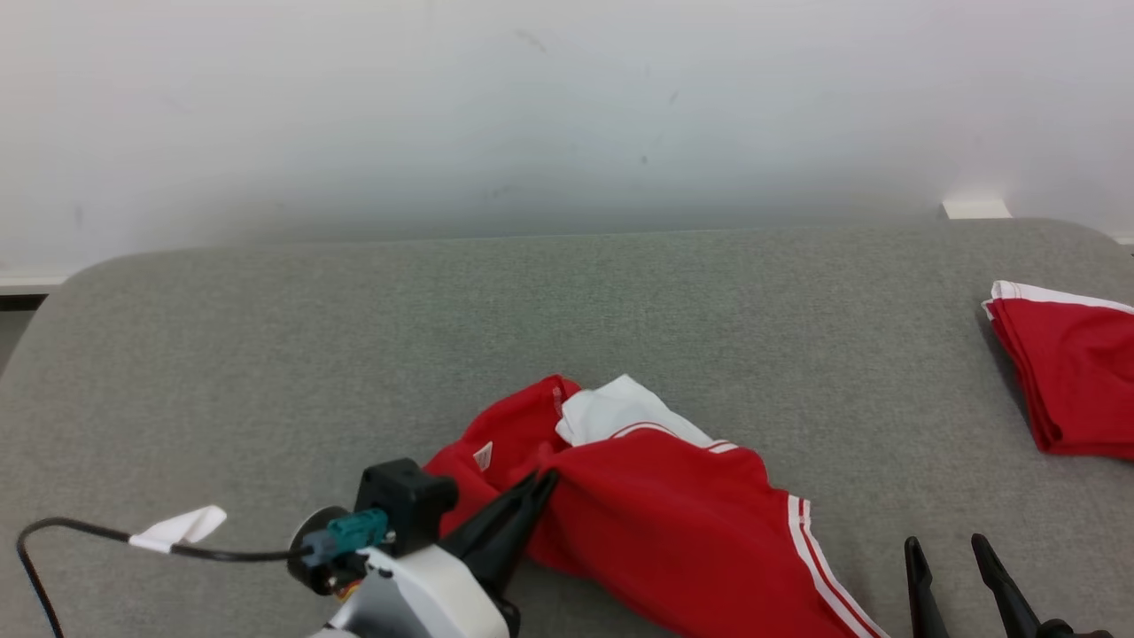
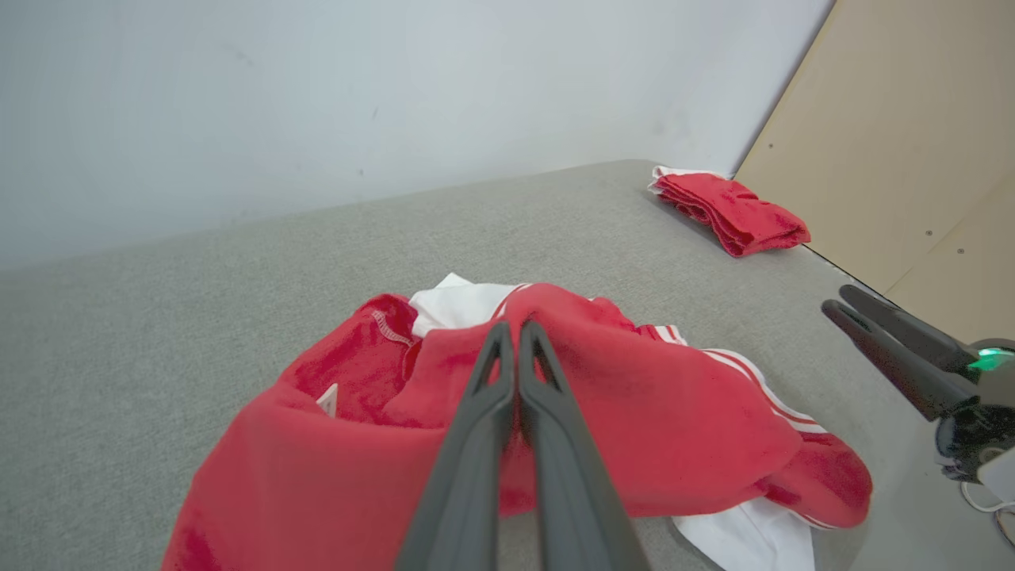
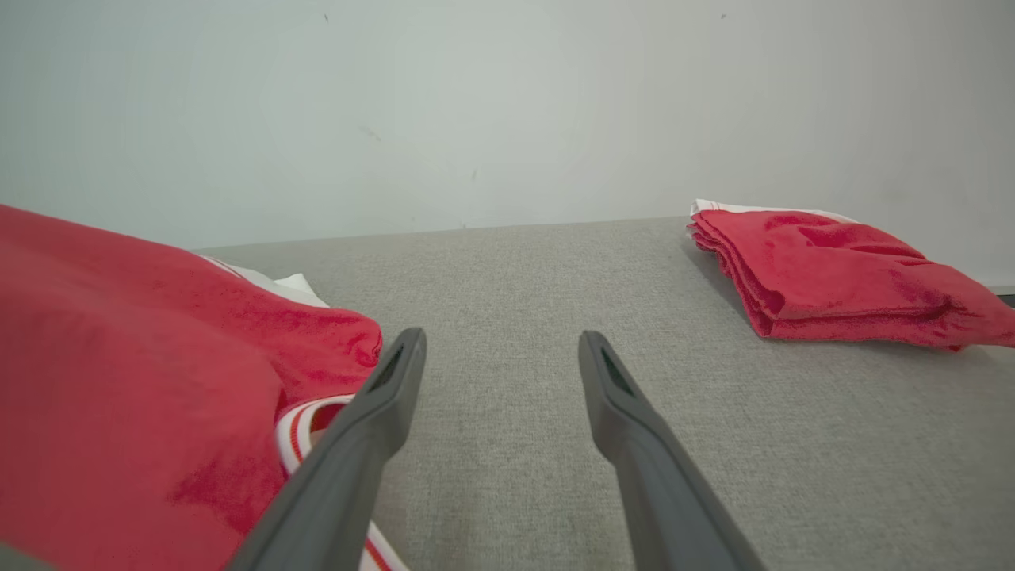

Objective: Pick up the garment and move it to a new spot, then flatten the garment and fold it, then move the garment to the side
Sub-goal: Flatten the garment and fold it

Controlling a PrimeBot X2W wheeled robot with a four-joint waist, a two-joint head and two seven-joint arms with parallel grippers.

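Observation:
A crumpled red garment (image 1: 673, 523) with white stripes and a white panel lies on the grey padded table (image 1: 354, 354), near its front edge at the centre. My left gripper (image 1: 542, 483) is shut, its tips pinching a raised fold at the garment's left part; in the left wrist view the two fingers (image 2: 515, 329) meet on the red cloth (image 2: 682, 428). My right gripper (image 1: 948, 549) stands open just right of the garment, above bare table. From the right wrist, that gripper (image 3: 499, 349) has nothing between its fingers, and the garment (image 3: 143, 381) bulks at the left.
A second red garment (image 1: 1072, 381), folded, lies at the table's right edge, also seen as a folded pile (image 3: 833, 277) (image 2: 733, 210). A black cable with a white tag (image 1: 177, 527) trails from my left wrist. A pale wall stands behind; a beige panel (image 2: 912, 143) stands right.

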